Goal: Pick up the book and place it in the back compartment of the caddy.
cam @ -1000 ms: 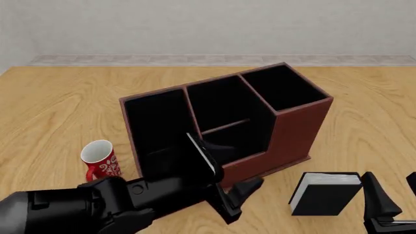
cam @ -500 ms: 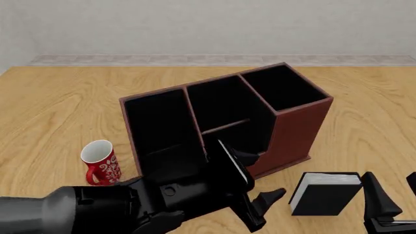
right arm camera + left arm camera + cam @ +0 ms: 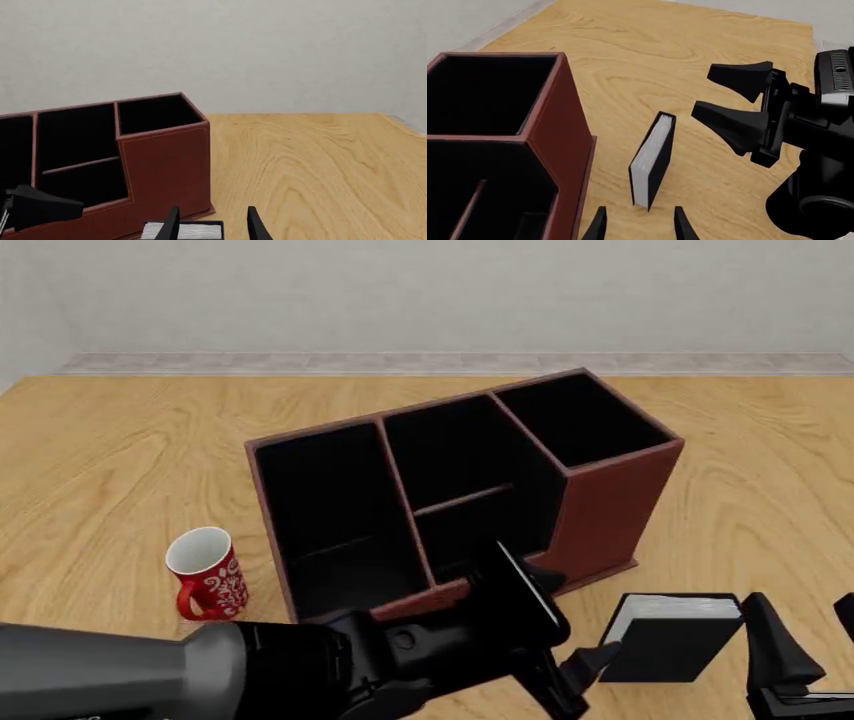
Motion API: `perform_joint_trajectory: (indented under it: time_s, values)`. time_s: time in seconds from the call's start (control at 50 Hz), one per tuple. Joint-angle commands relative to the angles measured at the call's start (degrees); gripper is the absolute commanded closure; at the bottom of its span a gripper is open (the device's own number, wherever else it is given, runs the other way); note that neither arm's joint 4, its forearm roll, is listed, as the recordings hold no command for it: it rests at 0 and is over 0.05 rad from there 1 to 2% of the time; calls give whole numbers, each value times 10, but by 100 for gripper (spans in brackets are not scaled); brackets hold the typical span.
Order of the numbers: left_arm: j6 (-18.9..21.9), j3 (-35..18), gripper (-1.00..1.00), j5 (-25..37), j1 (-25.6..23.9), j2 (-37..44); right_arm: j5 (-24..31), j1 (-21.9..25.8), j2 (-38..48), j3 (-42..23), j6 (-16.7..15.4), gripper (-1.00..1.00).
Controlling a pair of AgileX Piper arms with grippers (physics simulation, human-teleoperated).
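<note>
The black book (image 3: 663, 642) with white page edges stands upright on the table to the right of the caddy's near corner; it also shows in the left wrist view (image 3: 652, 161) and the right wrist view (image 3: 183, 230). The reddish-brown caddy (image 3: 617, 502) stands mid-table. Its small middle pocket (image 3: 463, 531) is empty and partly hidden by my left arm. My left gripper (image 3: 583, 678) is open just left of the book, its fingertips (image 3: 599, 226) short of it. My right gripper (image 3: 810, 637) is open just right of the book, its fingertips (image 3: 254, 223) short of it.
A red mug (image 3: 203, 574) stands left of the caddy. My bulky left arm (image 3: 267, 670) lies across the near table in front of the caddy. The right gripper (image 3: 740, 107) faces the book in the left wrist view.
My left gripper has moved right along the caddy's near side to just beside the book. The book and the right gripper have not moved.
</note>
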Motion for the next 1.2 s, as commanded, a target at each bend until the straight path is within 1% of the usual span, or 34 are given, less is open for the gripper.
perform_joint_trajectory:
  time_s: [0.02, 0.14, 0.16, 0.28, 0.38, 0.46, 0.54, 0.58, 0.7, 0.74, 0.9, 0.94, 1.16, 1.2]
  values:
    - [2, -21, -100, -4, 0, 33, 0, 0, 0, 0, 0, -100]
    - [1, -27, -100, -8, 6, 41, 0, 0, 1, 0, 1, -100]
    - [18, -28, -100, -13, 8, 47, -1, 0, 0, 0, 0, -100]
    - [8, -37, -100, -20, 10, 66, 1, 0, 0, -1, 0, -100]
    - [14, -42, -100, -20, 22, 68, 4, 0, -1, -3, 0, -100]
    - [12, -53, -100, -11, 20, 79, 2, 0, -1, -2, 0, -100]
    - [25, -65, -100, -2, 16, 90, 2, 0, 0, -1, 0, -100]
    - [26, -68, -100, -1, 17, 93, 2, 0, 0, -2, 0, -100]
    - [25, -81, -100, 6, 19, 108, 2, 0, 0, -2, 0, -100]
    - [18, -90, -100, 16, 14, 115, 0, 0, 1, 0, 0, -100]
    - [20, -108, -100, 33, 1, 130, -1, 0, 1, 0, 0, -100]
    - [6, -115, -100, 42, -2, 134, -2, 0, 2, 0, 0, -100]
    - [9, -138, -100, 66, -16, 148, 0, 0, 1, -1, 0, -100]
    - [16, -143, -100, 69, -13, 153, -1, 0, 1, 0, 0, -100]
